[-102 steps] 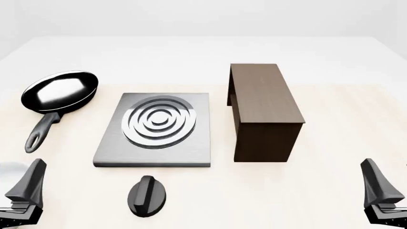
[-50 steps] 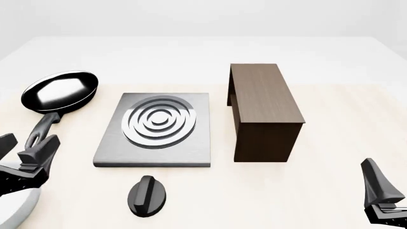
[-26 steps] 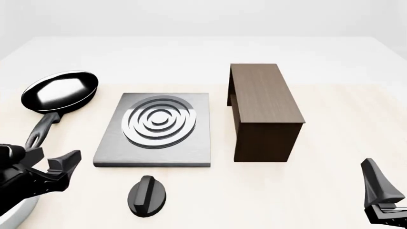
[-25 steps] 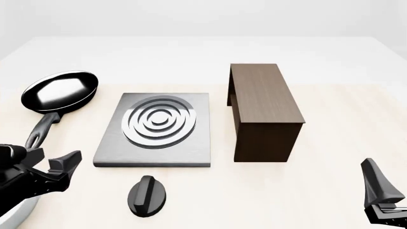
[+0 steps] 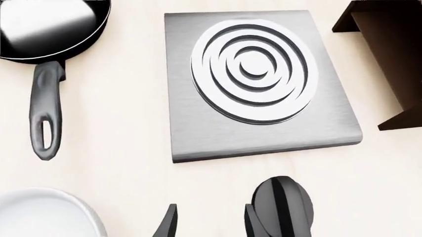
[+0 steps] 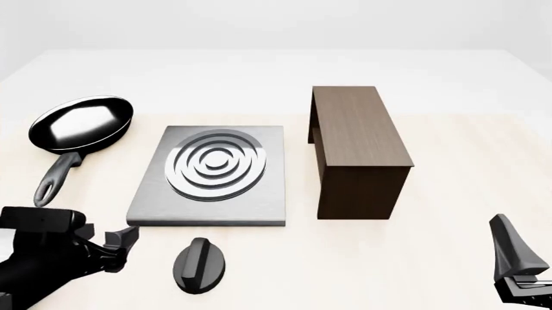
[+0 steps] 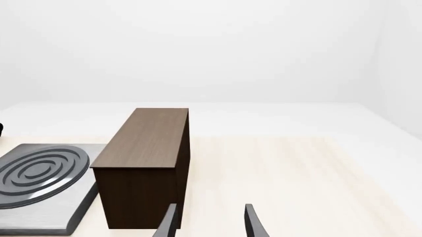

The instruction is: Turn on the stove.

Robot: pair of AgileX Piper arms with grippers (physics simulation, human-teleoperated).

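Where the pale wooden table ends, a plain white backdrop takes over with nothing on it. Near the table's middle lies the stove, a flat grey slab with silver rings, and its black knob sits apart from it on the near side. A black frying pan rests to the slab's left with its handle pointing toward the arms; its bowl holds only a bright reflection. A dark brown wooden box stands to the slab's right, its open side turned toward the stove, the inside too dark to read. From the front, the left gripper sits low, just left of the knob and apart from it, fingers parted and empty. Its wrist camera shows the knob beside one fingertip, plus a white curved object barely seen in the front view. The right gripper is parted and empty too, parked at the table's near right.
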